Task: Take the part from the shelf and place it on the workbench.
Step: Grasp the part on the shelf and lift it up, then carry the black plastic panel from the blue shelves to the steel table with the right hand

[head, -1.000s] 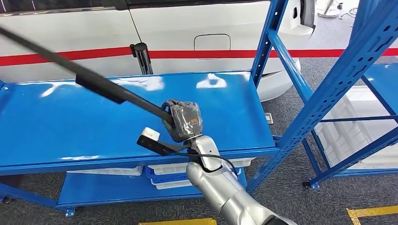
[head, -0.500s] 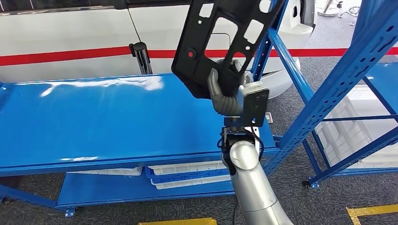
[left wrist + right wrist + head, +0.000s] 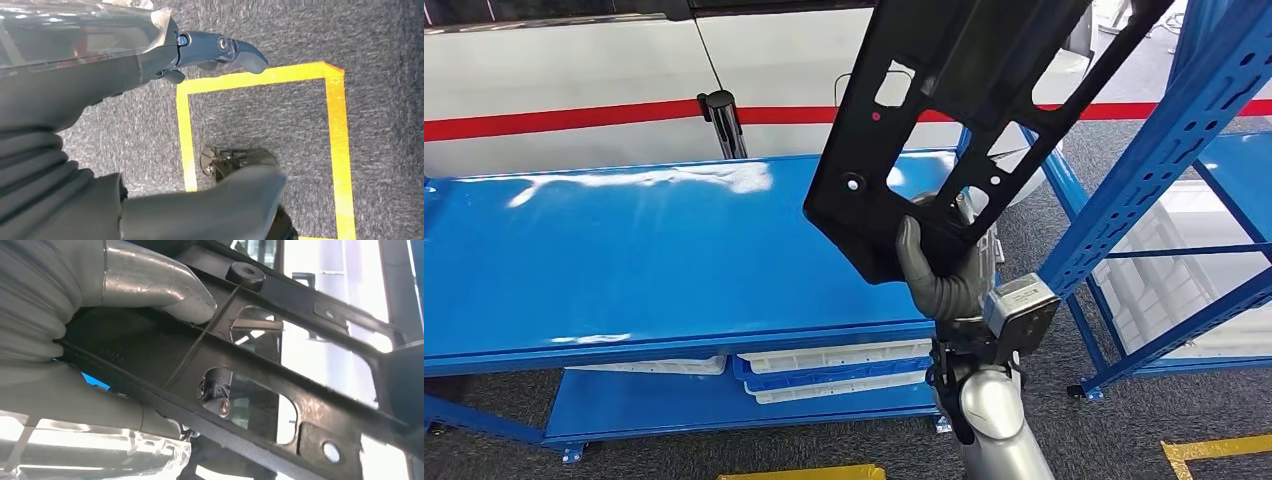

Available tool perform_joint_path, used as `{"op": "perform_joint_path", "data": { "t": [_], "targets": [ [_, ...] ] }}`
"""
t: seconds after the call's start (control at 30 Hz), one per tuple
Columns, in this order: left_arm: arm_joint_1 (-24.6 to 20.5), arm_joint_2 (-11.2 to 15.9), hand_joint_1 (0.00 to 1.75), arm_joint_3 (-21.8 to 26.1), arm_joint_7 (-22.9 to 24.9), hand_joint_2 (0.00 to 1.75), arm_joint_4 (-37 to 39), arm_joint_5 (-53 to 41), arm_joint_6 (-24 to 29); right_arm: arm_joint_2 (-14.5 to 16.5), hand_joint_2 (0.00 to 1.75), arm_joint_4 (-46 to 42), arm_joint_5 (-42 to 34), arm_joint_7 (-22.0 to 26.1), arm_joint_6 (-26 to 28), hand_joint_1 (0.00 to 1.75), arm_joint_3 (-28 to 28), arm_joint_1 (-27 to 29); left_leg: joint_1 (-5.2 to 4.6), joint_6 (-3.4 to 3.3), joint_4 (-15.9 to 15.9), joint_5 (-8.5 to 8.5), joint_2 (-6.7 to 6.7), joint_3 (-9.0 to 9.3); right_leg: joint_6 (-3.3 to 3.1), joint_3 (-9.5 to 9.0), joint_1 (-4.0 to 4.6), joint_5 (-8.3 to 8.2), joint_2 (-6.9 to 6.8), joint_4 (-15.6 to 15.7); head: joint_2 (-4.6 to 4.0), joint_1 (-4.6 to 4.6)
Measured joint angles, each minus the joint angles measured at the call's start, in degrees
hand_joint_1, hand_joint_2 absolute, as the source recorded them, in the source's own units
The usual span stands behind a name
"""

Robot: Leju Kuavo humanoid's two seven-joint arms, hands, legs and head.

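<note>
The part (image 3: 954, 110) is a long black plastic panel with several cut-outs. It stands tilted in the air above the right end of the blue shelf (image 3: 624, 260), reaching past the top of the head view. My right hand (image 3: 939, 275) grips its lower end, with the thumb (image 3: 150, 282) pressed on the ribbed face of the part (image 3: 280, 365) and dark fingers behind it. My left hand (image 3: 75, 125) hangs over the carpet, fingers (image 3: 220, 50) and thumb apart with nothing between them.
A white vehicle (image 3: 574, 80) stands behind the shelf and a red barrier belt. Blue uprights (image 3: 1164, 150) of a second rack rise close to the right of the part. White bins (image 3: 824, 370) sit on the lower shelf. Yellow tape (image 3: 335, 125) marks the floor.
The part was already held in the air over the shelf a second ago. My right hand has swung it upright, lifted it higher above the shelf and carried it to the right, toward the shelf's end post.
</note>
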State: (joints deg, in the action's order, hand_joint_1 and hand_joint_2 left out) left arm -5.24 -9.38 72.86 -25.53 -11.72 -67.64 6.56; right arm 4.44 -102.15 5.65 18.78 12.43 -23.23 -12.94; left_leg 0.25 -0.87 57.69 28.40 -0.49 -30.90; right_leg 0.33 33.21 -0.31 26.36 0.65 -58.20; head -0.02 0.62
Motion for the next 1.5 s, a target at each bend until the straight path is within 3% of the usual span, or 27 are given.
{"op": "perform_joint_path", "data": {
  "t": [0.33, 1.0, 1.1, 1.17, 1.23, 1.3, 1.37, 1.4, 1.47, 1.5],
  "targets": [
    [0.0, 0.3, 0.00, -0.2, 0.5, 1.75, 0.0, 0.0, 0.9, -2.1, 1.75, 0.2, 9.8, -1.2, 2.5, 1.75, -4.3, 1.9, -0.02, 0.00, 0.0, 0.00, 0.00, -0.01, 0.00, 0.00, -0.01, 0.00, -0.01, 0.0, 0.00, -0.01],
    [0.0, 0.7, 0.00, -0.2, 0.2, 1.75, 0.0, 0.2, -0.5, -4.5, 1.75, 2.0, 1.8, 0.3, -0.2, 1.75, -6.7, 2.9, -0.02, 0.00, 0.0, 0.00, 0.00, -0.02, 0.01, 0.00, -0.02, 0.00, -0.02, 0.0, 0.00, -0.01],
    [0.0, 1.1, 0.00, -0.2, 0.5, 1.75, 0.0, 0.0, -1.1, -4.7, 1.75, 1.9, 0.1, 1.6, -0.5, 1.75, -6.7, 3.4, -0.24, -0.79, 0.2, 0.13, -0.02, -0.12, 0.35, -0.08, -0.45, -0.21, -0.01, 0.3, 0.00, 0.03],
    [0.0, 1.3, 0.00, -0.2, 0.7, 1.75, 0.0, -0.2, -1.5, -4.8, 1.75, 1.7, -1.0, 2.5, -0.7, 1.75, -6.7, 4.0, -0.11, -1.55, -1.0, -0.74, 0.12, 0.38, 0.84, -0.09, -0.36, -0.29, -0.01, 0.5, 0.00, 0.03],
    [0.0, 1.3, 0.00, -0.3, 0.8, 1.75, 0.0, -0.3, -1.8, -5.0, 1.75, 1.4, -1.8, 3.1, -1.0, 1.75, -6.7, 4.5, 0.27, -2.11, -2.6, -2.02, 0.37, 1.07, 0.95, 0.93, -0.18, 1.31, -0.10, -1.8, 0.00, -0.20],
    [-0.1, 1.3, 0.00, -0.4, 0.8, 1.75, 0.0, -0.3, -2.0, -5.2, 1.75, 1.3, -2.2, 3.6, -1.2, 1.75, -6.7, 5.0, 0.45, -2.32, -3.2, -2.44, 0.58, 1.09, 0.72, 3.59, -0.50, 4.50, -0.17, -8.0, 0.00, -0.41],
    [-0.1, 1.4, 0.00, -0.4, 0.8, 1.75, 0.0, -0.3, -2.1, -5.4, 1.75, 1.3, -2.3, 3.9, -1.3, 1.75, -6.7, 5.7, 0.59, -2.17, -3.1, -2.50, 0.72, 0.86, 1.32, 5.50, -1.07, 6.07, -0.21, -13.2, 0.00, -0.43],
    [0.0, 1.4, 0.00, -0.4, 0.8, 1.75, 0.0, -0.2, -2.1, -5.5, 1.75, 1.3, -2.3, 4.1, -1.4, 1.75, -6.7, 6.0, 0.76, -1.96, -3.0, -2.52, 0.74, 0.76, 2.06, 5.11, -1.46, 5.57, -0.26, -13.0, 0.00, -0.44],
    [0.0, 1.4, 0.00, -0.4, 0.8, 1.75, 0.0, -0.2, -2.1, -5.5, 1.75, 1.2, -2.3, 4.2, -1.7, 1.75, -6.7, 6.1, 1.27, -1.09, -2.3, -2.31, 0.73, 0.41, 4.01, 1.48, -2.42, 3.16, -0.56, -6.6, 0.00, -0.49],
    [-0.1, 1.5, 0.00, -0.4, 0.8, 1.75, 0.0, -0.1, -2.1, -5.5, 1.75, 1.2, -2.3, 4.3, -1.9, 1.75, -6.8, 6.1, 1.44, -0.48, -1.8, -2.10, 0.66, 0.00, 4.61, -0.52, -2.51, 2.24, -0.47, -3.5, 0.00, -0.63]
  ]
}}
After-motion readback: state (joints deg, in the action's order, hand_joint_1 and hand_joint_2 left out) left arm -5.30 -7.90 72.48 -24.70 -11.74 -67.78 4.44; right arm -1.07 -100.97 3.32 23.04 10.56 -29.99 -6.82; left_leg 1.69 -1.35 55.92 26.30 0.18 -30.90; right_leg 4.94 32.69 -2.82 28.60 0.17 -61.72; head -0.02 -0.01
